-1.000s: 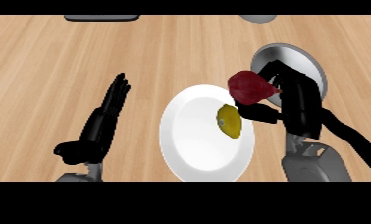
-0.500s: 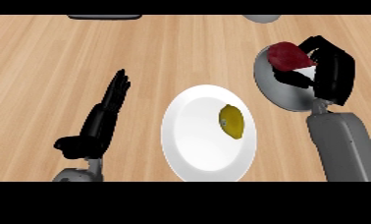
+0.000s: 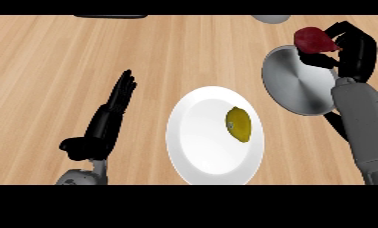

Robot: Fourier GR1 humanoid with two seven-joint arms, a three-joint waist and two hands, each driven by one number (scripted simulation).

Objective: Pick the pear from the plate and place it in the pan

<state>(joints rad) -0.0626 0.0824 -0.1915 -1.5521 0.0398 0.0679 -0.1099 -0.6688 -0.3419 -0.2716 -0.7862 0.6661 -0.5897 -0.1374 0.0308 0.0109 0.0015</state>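
Risen above the pan's (image 3: 299,82) far rim, right hand (image 3: 353,52) fingers hold the red pear (image 3: 313,40); left hand (image 3: 111,112) straight.

Pale wood-grain counter (image 3: 88,62), brushed grey metal pan (image 3: 295,79), glossy white plate (image 3: 199,142), smooth yellow fruit (image 3: 238,124).

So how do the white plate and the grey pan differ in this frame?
The plate is white and sits in the middle of the counter; the pan is grey metal, at the right. The plate holds a yellow-green fruit; the pan's bottom is bare, with the right hand holding a dark red fruit at its far rim. Both are round.
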